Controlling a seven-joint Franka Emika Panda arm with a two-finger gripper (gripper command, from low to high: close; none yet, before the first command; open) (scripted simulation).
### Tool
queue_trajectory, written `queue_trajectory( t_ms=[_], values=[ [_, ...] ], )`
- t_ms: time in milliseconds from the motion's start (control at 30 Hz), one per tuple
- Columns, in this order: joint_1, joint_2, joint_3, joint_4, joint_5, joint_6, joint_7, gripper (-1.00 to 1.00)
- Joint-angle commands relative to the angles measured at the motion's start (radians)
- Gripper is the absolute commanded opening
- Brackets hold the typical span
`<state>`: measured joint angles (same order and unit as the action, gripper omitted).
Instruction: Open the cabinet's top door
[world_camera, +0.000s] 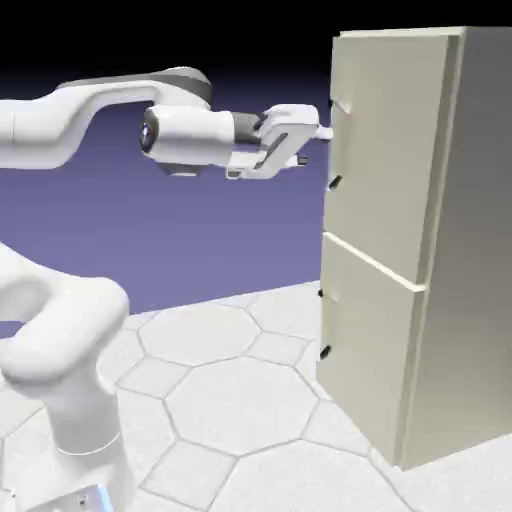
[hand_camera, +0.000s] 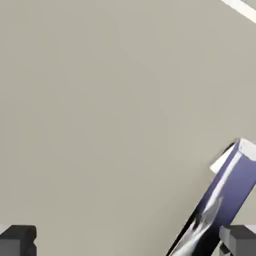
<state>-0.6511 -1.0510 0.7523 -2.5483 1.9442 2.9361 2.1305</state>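
The tall beige cabinet (world_camera: 470, 250) stands at the right of the exterior view. Its top door (world_camera: 385, 150) looks closed, flush above the lower door (world_camera: 370, 340). Two black mounts (world_camera: 337, 105) mark the slim vertical handle on the door's near edge. My gripper (world_camera: 318, 134) reaches level toward that edge, between the mounts, with its tips at the handle. In the hand view the door panel (hand_camera: 110, 100) fills the picture. The shiny handle (hand_camera: 220, 195) slants across the lower right, just inside the right fingertip (hand_camera: 239, 240). The gripper (hand_camera: 129, 242) is open with nothing gripped.
The lower door carries its own pair of black mounts (world_camera: 324, 352). The cabinet stands on a pale hexagon-tiled floor (world_camera: 230, 400). The arm's white base and elbow (world_camera: 60, 340) fill the exterior view's lower left.
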Motion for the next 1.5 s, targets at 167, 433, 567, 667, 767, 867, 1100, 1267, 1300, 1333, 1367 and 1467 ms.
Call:
queue_trajectory(
  t_ms=[167, 433, 567, 667, 767, 867, 1100, 1267, 1300, 1333, 1367, 1467],
  values=[
    [-0.089, -0.065, 0.101, 0.035, 0.261, -0.014, 0.187, 0.00],
    [-0.272, -0.054, 0.214, 0.138, 0.434, -0.070, 0.244, 0.00],
    [-0.315, -0.043, 0.234, 0.164, 0.451, -0.085, 0.236, -1.00],
    [-0.207, -0.059, 0.128, 0.059, 0.405, -0.200, 0.208, -1.00],
    [-0.115, -0.078, 0.019, -0.032, 0.339, -0.309, 0.191, -1.00],
    [-0.042, -0.098, -0.089, -0.107, 0.259, -0.413, 0.181, -1.00],
    [0.058, -0.136, -0.343, -0.226, 0.043, -0.652, 0.167, -1.00],
    [0.080, -0.134, -0.524, -0.263, -0.124, -0.826, 0.152, -1.00],
    [0.082, -0.129, -0.561, -0.266, -0.158, -0.861, 0.147, -1.00],
    [0.083, -0.122, -0.597, -0.267, -0.192, -0.897, 0.142, -1.00],
    [0.084, -0.114, -0.633, -0.266, -0.226, -0.933, 0.137, -1.00],
    [0.087, -0.076, -0.742, -0.253, -0.329, -1.043, 0.117, -1.00]
  ],
)
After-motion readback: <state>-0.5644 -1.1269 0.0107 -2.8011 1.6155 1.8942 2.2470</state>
